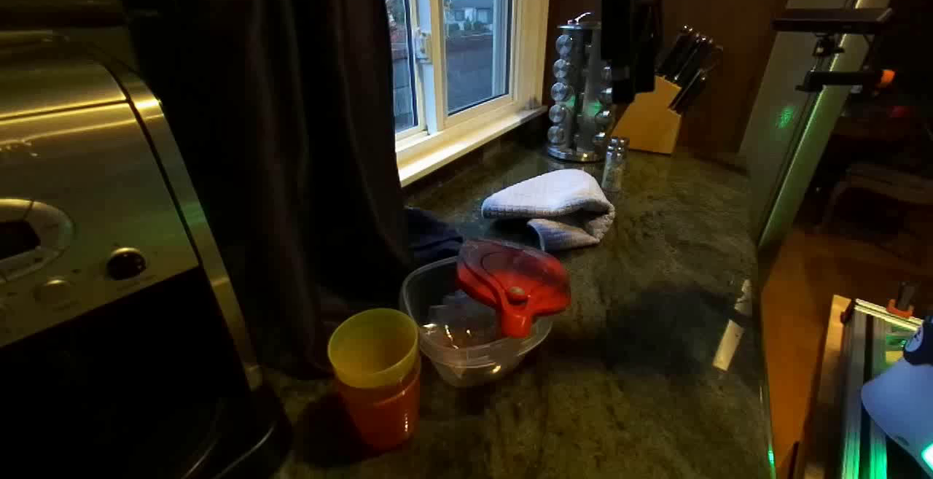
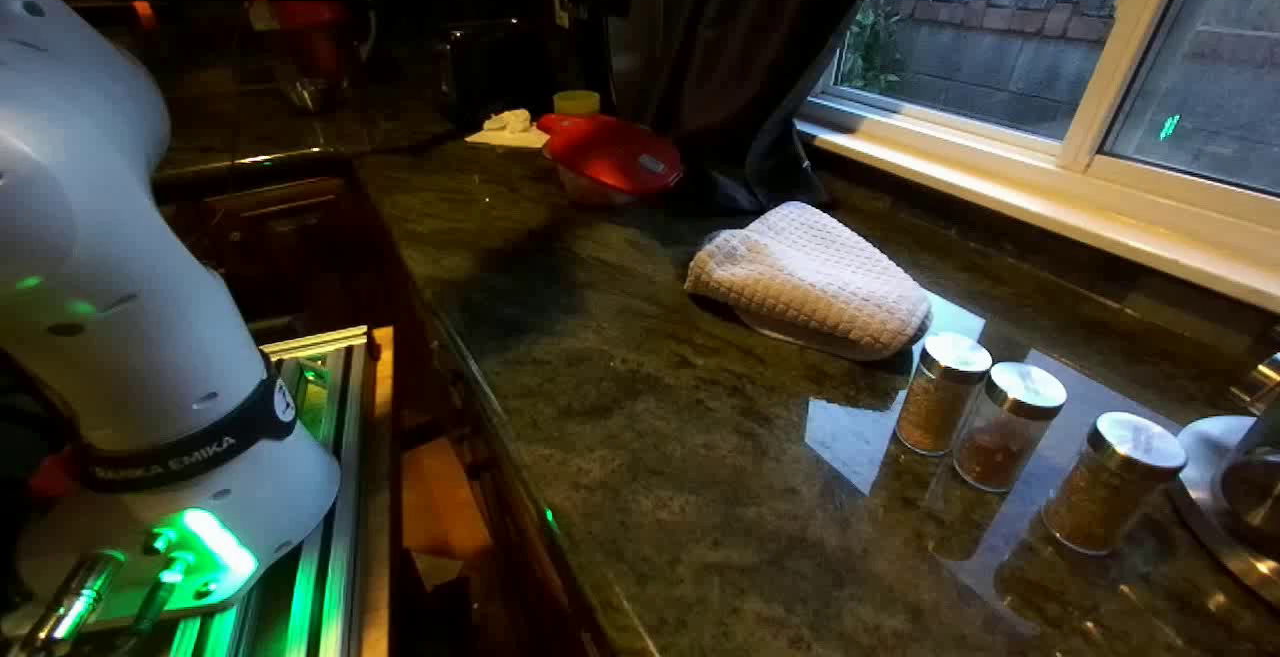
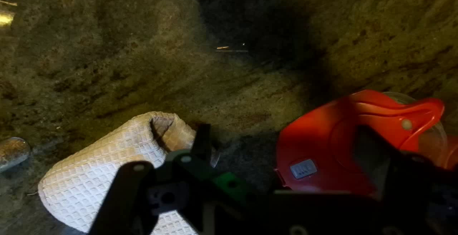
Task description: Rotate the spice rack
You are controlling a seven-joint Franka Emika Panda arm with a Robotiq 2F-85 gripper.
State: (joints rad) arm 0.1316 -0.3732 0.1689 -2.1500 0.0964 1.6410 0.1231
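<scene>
Spice rack [image 1: 573, 91], a tall cylindrical carousel of small clear glass jars with silvery metal lids, stands upright at the far end of the dark, mottled stone bench [image 1: 656, 275], near the white-framed window [image 1: 477, 56]. In an exterior view we see only a low part of it at the edge, and there three loose glass jars [image 2: 1010, 427] with silvery lids and brownish contents stand upright: two close together, the third just beside the rack.

The black tool [image 3: 284, 129] hangs above the bench; in the wrist view we find its two fingers spread well apart. In an exterior view its dark shape hides part of the rack and overlaps the tan wooden knife block [image 1: 649, 118] with black handles; how near it is to either we cannot tell.

Below the tool we make out a pale waffle-weave towel [image 3: 96, 177], loosely folded, and a red plastic lid [image 3: 318, 131] with a small grey label, lying over part of a clear plastic container [image 1: 474, 366]. Just beside the container stand two stacked round cups [image 1: 375, 391], yellow above and orange below. We also have a silvery metal appliance [image 1: 65, 122] near a long dark curtain [image 1: 291, 136], and, in an exterior view, the white robot arm [image 2: 130, 267] on its metal-railed stand [image 2: 350, 387].
</scene>
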